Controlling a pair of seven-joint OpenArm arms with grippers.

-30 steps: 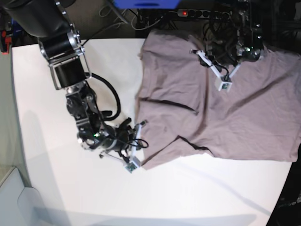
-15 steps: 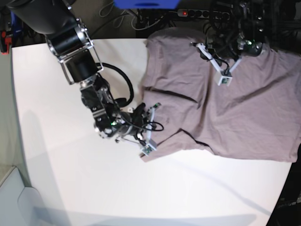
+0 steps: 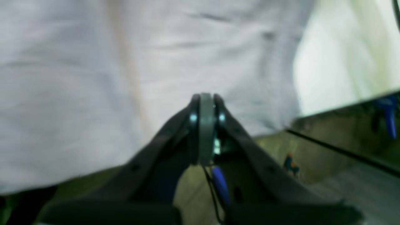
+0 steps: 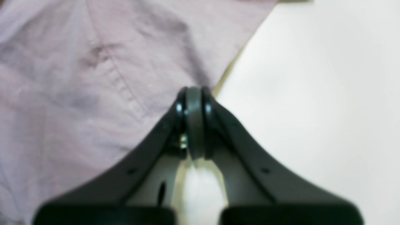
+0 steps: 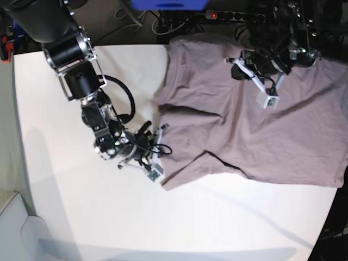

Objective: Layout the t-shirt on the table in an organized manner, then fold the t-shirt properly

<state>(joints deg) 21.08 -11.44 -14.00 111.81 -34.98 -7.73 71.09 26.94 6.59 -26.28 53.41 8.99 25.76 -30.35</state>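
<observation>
The mauve t-shirt (image 5: pixel 255 136) lies spread and creased over the right half of the white table (image 5: pixel 70 217), its far edge reaching the table's back edge. My right gripper (image 5: pixel 161 148) is shut on the t-shirt's left edge near a folded-in sleeve. In the right wrist view the fingertips (image 4: pixel 193 93) pinch that edge of the t-shirt (image 4: pixel 78 93), with creases running toward them and bare table (image 4: pixel 312 93) on the right. My left gripper (image 5: pixel 265 69) is over the t-shirt's upper part. The left wrist view is blurred: closed fingertips (image 3: pixel 204 101) hover well above the t-shirt (image 3: pixel 93 78).
A power strip (image 5: pixel 228 15) and cables lie behind the table's back edge. A blue object (image 5: pixel 168 4) shows at the top. The right arm's black links (image 5: pixel 81 81) stretch across the table's left part. Dark floor (image 3: pixel 343 162) shows below the cloth in the left wrist view.
My right gripper swung toward the shirt, then back left and down, drawing the shirt's left edge along. The left gripper shifted slightly right and up over the upper shirt.
</observation>
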